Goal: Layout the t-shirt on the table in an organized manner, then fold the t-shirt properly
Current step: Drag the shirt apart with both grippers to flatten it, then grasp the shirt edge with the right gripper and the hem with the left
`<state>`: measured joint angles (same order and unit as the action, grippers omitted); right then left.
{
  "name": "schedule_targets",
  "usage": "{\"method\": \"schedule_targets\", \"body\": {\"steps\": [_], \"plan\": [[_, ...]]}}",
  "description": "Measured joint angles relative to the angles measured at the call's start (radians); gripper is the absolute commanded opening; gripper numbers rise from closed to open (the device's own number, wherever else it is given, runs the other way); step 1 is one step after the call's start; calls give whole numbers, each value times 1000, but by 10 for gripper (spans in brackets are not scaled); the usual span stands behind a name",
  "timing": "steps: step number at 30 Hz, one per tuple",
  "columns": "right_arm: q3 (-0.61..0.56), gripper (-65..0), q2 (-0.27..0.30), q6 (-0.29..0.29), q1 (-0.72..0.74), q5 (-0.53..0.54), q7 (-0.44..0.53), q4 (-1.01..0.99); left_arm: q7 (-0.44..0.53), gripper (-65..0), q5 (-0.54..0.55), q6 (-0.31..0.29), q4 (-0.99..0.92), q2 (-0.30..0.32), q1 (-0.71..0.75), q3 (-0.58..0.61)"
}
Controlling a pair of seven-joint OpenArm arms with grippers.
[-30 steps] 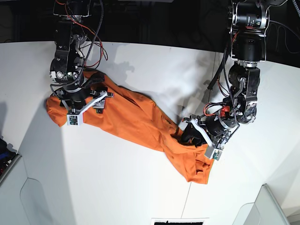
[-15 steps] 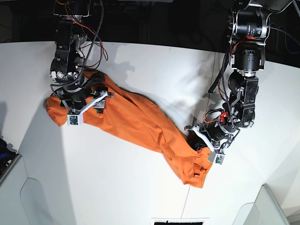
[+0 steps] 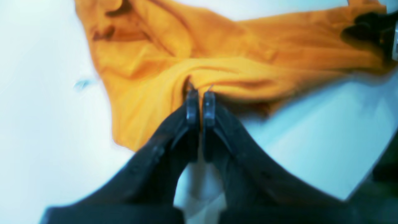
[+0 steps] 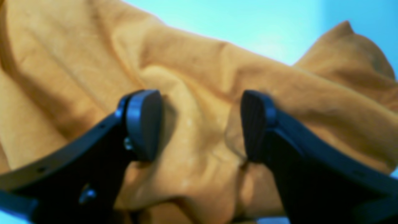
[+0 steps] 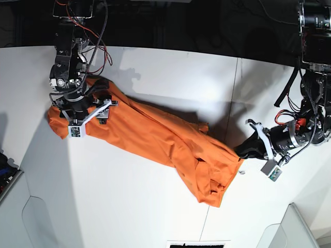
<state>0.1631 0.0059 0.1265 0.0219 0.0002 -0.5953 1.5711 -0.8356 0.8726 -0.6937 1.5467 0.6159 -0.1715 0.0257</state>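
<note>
The bright orange t-shirt lies bunched in a long diagonal band across the white table. At the shirt's right end, my left gripper is shut on a pinch of fabric. The left wrist view shows this left gripper with its jaws together on a fold of the t-shirt. At the upper left end, my right gripper rests on the cloth. In the right wrist view, the right gripper stands open, fingers apart either side of a ridge of the t-shirt.
A thin dark seam crosses the table on the right. Grey bin edges sit at the bottom left and bottom right corners. A dark label lies at the front edge.
My left gripper closed on the shirt's lower right end and moved right, dragging that end out and spreading it wider. The right gripper shifted slightly left and stayed open.
</note>
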Motion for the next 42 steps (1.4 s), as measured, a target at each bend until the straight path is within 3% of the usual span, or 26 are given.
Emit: {"method": "schedule_targets", "body": {"steps": [5, 12, 16, 18, 24, 34, 38, 42], "plan": [[0, -249, 40, 0, 0, 3, 0, 0, -89, -650, 132, 1, 9, 106, 58, -2], [-2, -249, 58, 0, 0, 6, 0, 0, -155, -650, 193, 0, 9, 135, 184, 0], [-2, -249, 92, 0, 1, 40, 0, 0, -163, -448, 196, 1, 9, 149, 246, 1], [-2, -249, 117, 0, 0, 60, -1, 9, -166, -393, 193, 1, 9, 159, 260, 1], [17, -249, 183, 1, 4, 70, -9, 156, -151, -392, 193, 1, 9, 198, 257, 0], [214, -249, 311, -12, 3, 148, -27, 188, -84, -391, 195, 1, 9, 221, 254, -100], [267, -249, 344, -12, 5, 206, -23, 161, -78, -286, 195, 1, 9, 220, 254, -134], [276, -249, 353, -15, 6, 232, 23, 80, -69, -271, 194, 1, 9, 220, 254, -145]]}}
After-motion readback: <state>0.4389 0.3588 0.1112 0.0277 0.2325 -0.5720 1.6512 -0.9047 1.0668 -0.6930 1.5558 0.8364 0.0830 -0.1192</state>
